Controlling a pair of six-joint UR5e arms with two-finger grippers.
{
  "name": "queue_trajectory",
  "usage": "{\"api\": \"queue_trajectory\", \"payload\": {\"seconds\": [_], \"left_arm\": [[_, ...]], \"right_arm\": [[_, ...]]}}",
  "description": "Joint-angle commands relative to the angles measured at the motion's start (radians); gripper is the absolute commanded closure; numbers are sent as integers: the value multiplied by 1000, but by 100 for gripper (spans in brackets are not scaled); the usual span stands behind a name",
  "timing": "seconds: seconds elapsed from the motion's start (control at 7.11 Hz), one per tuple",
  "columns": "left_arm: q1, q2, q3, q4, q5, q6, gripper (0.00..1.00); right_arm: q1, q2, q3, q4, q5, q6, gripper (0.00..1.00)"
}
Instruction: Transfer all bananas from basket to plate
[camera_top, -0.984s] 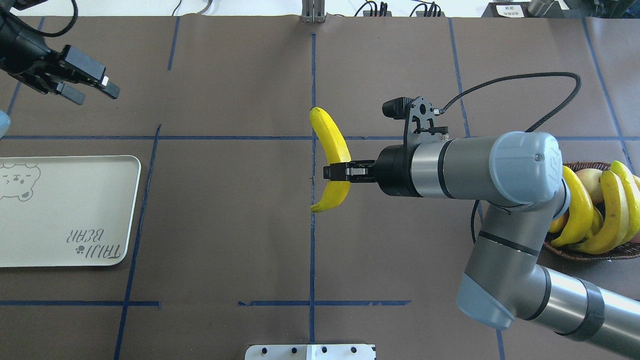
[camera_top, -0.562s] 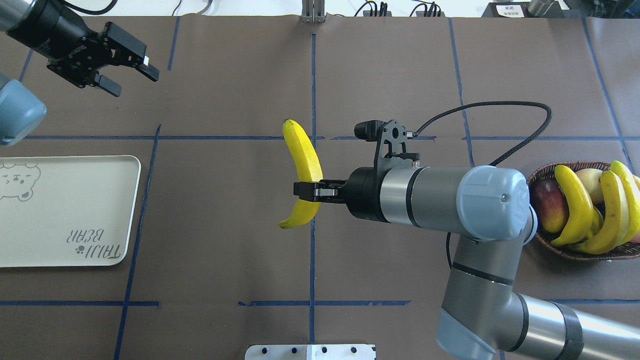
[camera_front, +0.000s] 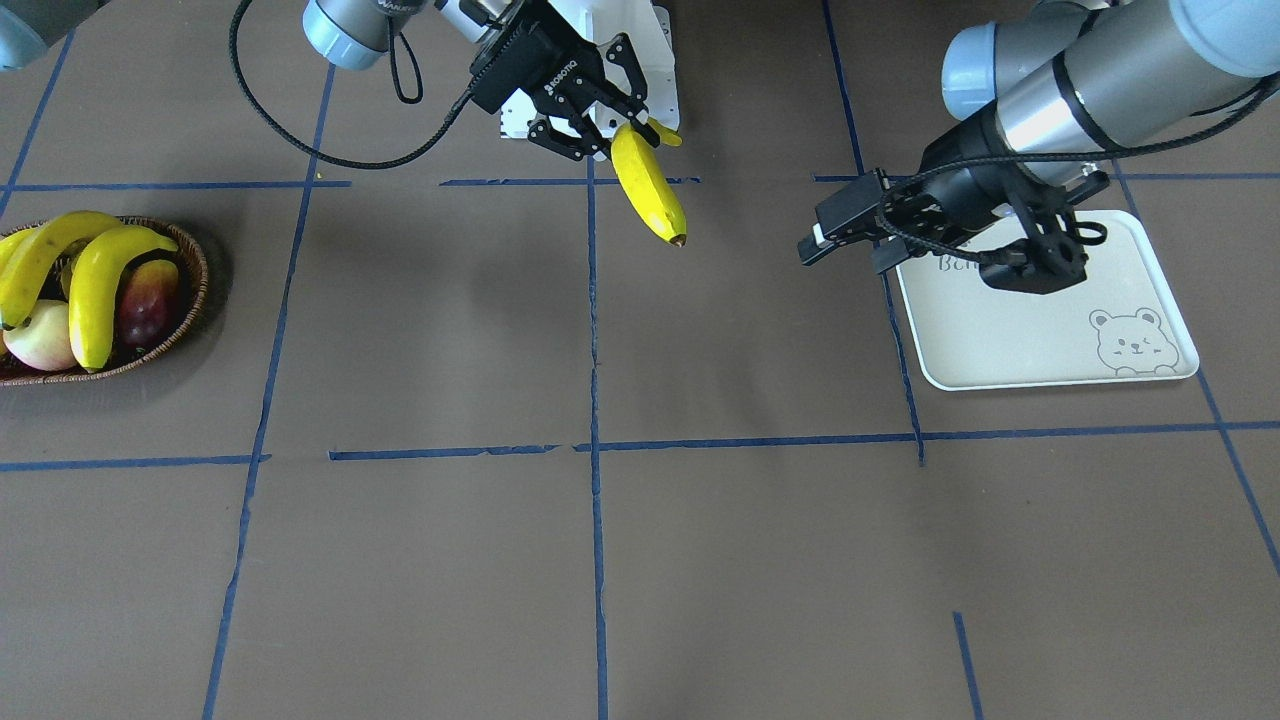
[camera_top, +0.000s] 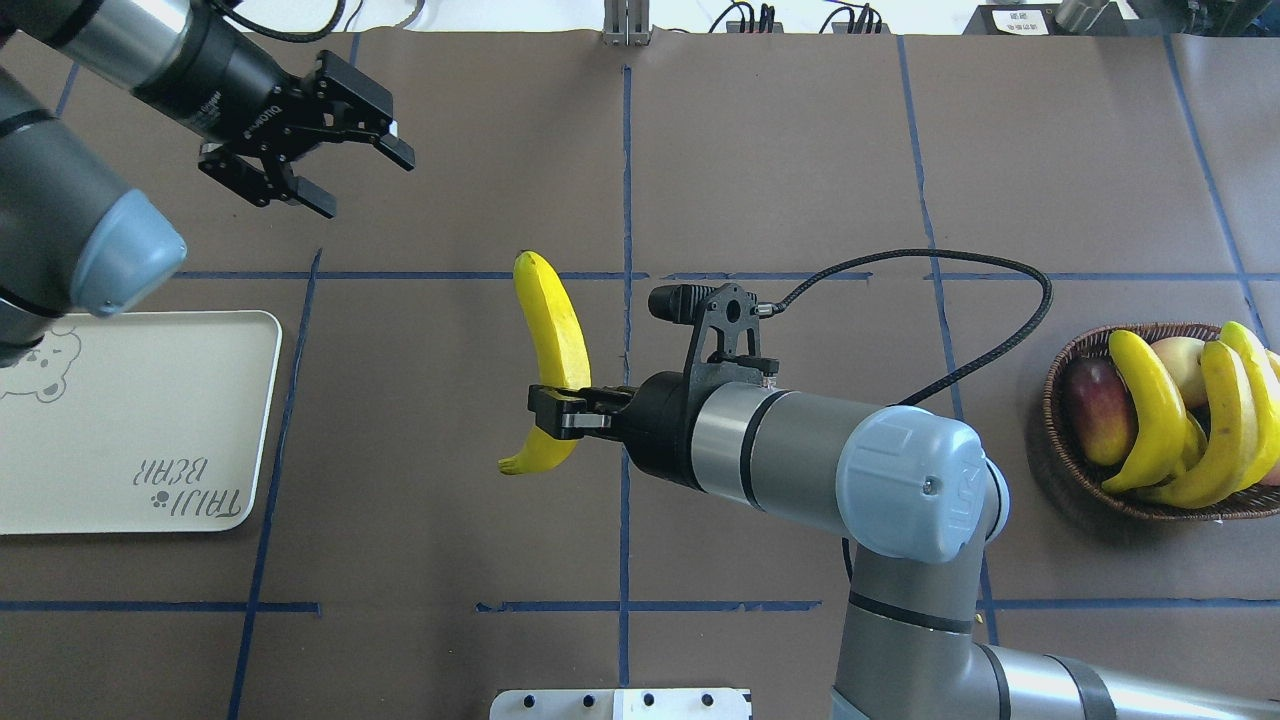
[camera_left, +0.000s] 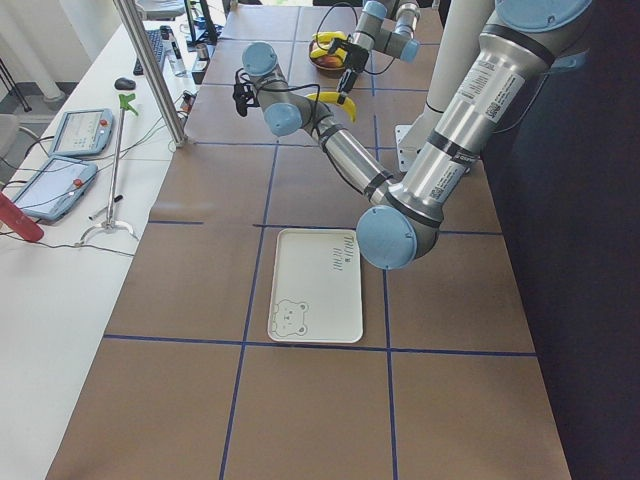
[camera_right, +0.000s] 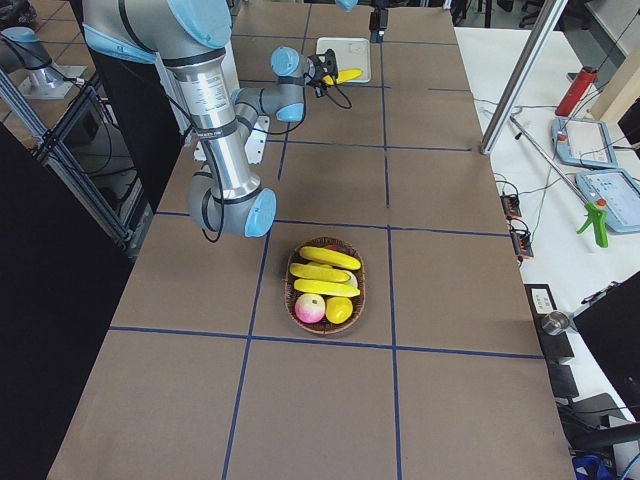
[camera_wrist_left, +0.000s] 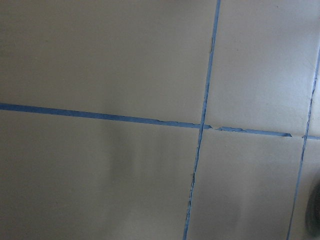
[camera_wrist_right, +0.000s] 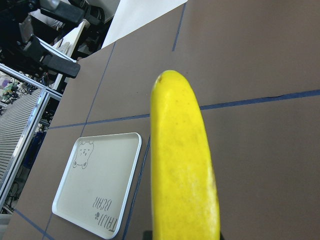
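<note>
My right gripper (camera_top: 558, 415) is shut on a yellow banana (camera_top: 552, 330) and holds it above the table's middle, a little left of the centre tape line. The banana also shows in the front view (camera_front: 650, 195) and fills the right wrist view (camera_wrist_right: 185, 165). The wicker basket (camera_top: 1060, 470) at the far right holds three more bananas (camera_top: 1150, 420). The cream plate (camera_top: 130, 420), printed with a bear, lies bare at the left edge. My left gripper (camera_top: 362, 182) is open and empty, above the table beyond the plate, and also shows in the front view (camera_front: 845, 258).
A red-purple mango (camera_top: 1095, 410) and a pale round fruit (camera_top: 1180, 360) lie in the basket among the bananas. A white mounting plate (camera_top: 620, 703) sits at the near table edge. Blue tape lines cross the brown table. The left wrist view shows only table.
My right gripper has carried the banana leftward, past the centre line, toward the plate. My left arm has swung right and inward over the table, its gripper still open.
</note>
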Motion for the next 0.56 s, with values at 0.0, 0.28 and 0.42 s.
{"api": "queue_trajectory", "payload": {"seconds": [0.0,0.28,0.42], "left_arm": [[98,-11,-13,-106,115,-215,0],[136,-49,-13,-106,158,-297,0],[175,-53,-15,-108,205,-303,0]], "right_arm": [[0,41,-41,-1,-13,5,100],[0,60,-63,-1,-13,10,100],[0,63,-63,-1,-13,10,100]]}}
